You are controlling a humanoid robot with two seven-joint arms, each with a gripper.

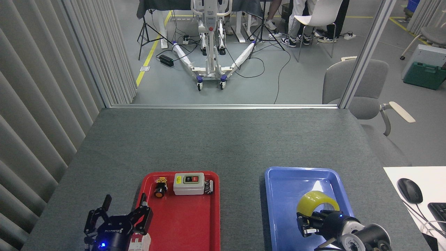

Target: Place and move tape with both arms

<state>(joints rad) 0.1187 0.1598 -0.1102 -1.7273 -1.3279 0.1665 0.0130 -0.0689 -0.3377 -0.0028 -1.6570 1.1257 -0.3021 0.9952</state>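
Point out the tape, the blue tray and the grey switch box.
tape (315, 203): head view, on its yellow outer band at the top.
blue tray (284, 195): head view, on bare floor left of the roll.
grey switch box (188, 187): head view, on its front face, in the red tray.

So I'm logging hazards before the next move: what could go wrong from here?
The right gripper hides the near side of the tape, so its hold cannot be judged; a weak one could drop the roll in the blue tray. The left gripper, jaws open, hangs over the red tray edge and could knock it.
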